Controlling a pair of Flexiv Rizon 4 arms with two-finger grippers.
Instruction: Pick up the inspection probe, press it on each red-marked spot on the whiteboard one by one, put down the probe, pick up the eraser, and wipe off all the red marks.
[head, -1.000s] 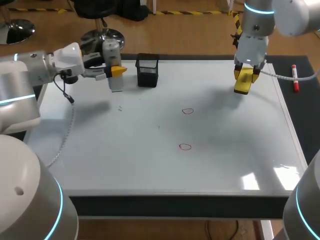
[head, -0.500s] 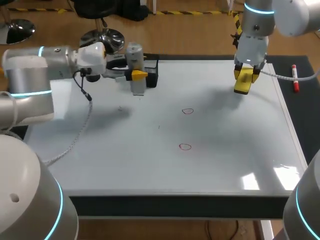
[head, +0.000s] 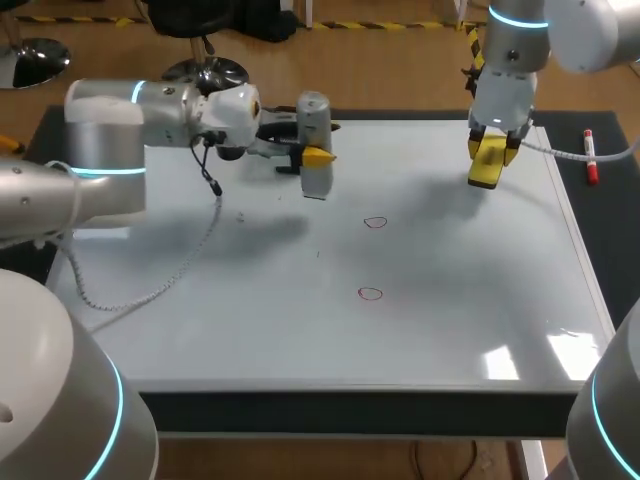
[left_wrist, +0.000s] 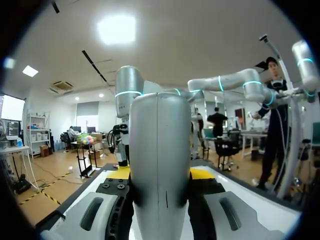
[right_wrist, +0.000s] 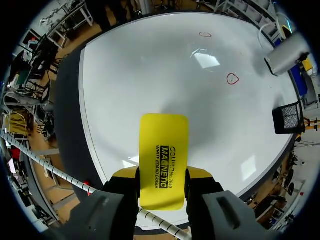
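- The probe (head: 314, 146), a silver-grey cylinder, stands upright in my left jaws, which clamp it from both sides. In the left wrist view the probe (left_wrist: 159, 165) fills the gap between the yellow tips.
- I see it held over the back part of the whiteboard (head: 300, 340), to the left of both red loops and apart from them.
- The rear mark (head: 375, 222) and the front mark (head: 370, 293) are small red loops near the board's middle.
- My right jaws grip the yellow eraser (head: 486, 164) between both fingers, over the board's back right corner.
- A black mesh basket (right_wrist: 287, 118) stands at the board's back edge.
- A red pen (head: 590, 157) lies on the dark worktop (head: 610, 215), just right of the board.
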